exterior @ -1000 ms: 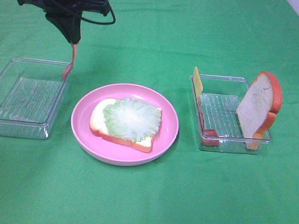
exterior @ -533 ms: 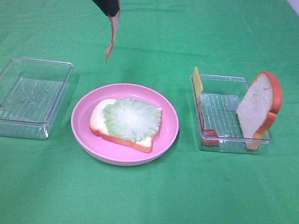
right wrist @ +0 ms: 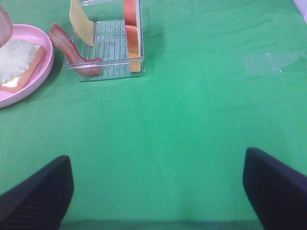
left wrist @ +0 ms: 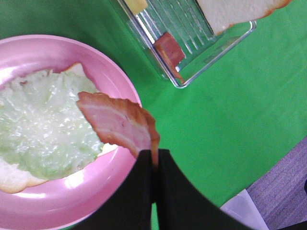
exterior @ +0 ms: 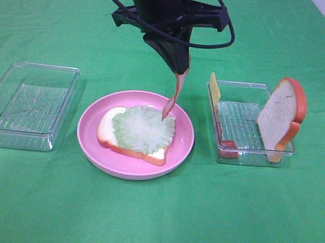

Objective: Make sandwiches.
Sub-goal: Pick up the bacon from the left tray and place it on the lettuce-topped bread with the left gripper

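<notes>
Lettuce-topped bread on plate, cheese, meat, upright slice in tray

The cloth is green and matt, faintly creased. The plate is glossy pink plastic; the left-hand tray and right-hand tray are clear, shiny plastic with ribbed floors. The lettuce leaf looks waxy and crinkled, the meat strip smooth and slightly glossy, the upright bread slice matt white with a smooth orange crust. The fingers of my left pincer are matt black; my right pincer has finely grained pads.
</notes>
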`<state>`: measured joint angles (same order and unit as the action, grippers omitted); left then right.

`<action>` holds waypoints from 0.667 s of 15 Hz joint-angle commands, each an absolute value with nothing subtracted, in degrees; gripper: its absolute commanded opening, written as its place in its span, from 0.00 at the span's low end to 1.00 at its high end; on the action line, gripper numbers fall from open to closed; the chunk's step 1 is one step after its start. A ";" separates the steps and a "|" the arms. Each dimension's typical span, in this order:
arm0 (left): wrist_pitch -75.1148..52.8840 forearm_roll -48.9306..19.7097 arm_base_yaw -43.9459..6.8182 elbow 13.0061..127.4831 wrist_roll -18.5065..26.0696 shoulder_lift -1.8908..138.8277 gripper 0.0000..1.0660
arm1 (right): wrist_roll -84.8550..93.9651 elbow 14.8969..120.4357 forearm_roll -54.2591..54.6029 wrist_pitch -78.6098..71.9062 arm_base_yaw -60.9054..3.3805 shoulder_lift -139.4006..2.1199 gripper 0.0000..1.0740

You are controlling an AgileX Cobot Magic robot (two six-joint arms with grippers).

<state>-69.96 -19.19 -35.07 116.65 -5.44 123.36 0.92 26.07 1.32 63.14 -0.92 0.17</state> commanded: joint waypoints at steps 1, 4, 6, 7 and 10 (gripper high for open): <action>-75.57 -20.11 -35.64 116.71 -5.21 124.68 0.00 | 1.09 25.90 1.43 63.14 -0.80 1.60 0.86; -75.57 -20.74 -35.64 116.71 -5.21 126.91 0.00 | 1.09 25.90 1.43 63.14 -0.80 1.60 0.86; -75.34 -20.51 -35.64 116.71 -4.76 129.03 0.00 | 1.09 25.90 1.43 63.14 -0.80 1.60 0.86; -75.46 -19.08 -35.64 116.71 -4.58 130.23 0.00 | 1.09 25.90 1.43 63.14 -0.80 1.60 0.86; -75.63 -13.92 -35.52 116.71 -6.13 130.52 0.00 | 1.09 25.90 1.43 63.14 -0.80 1.60 0.86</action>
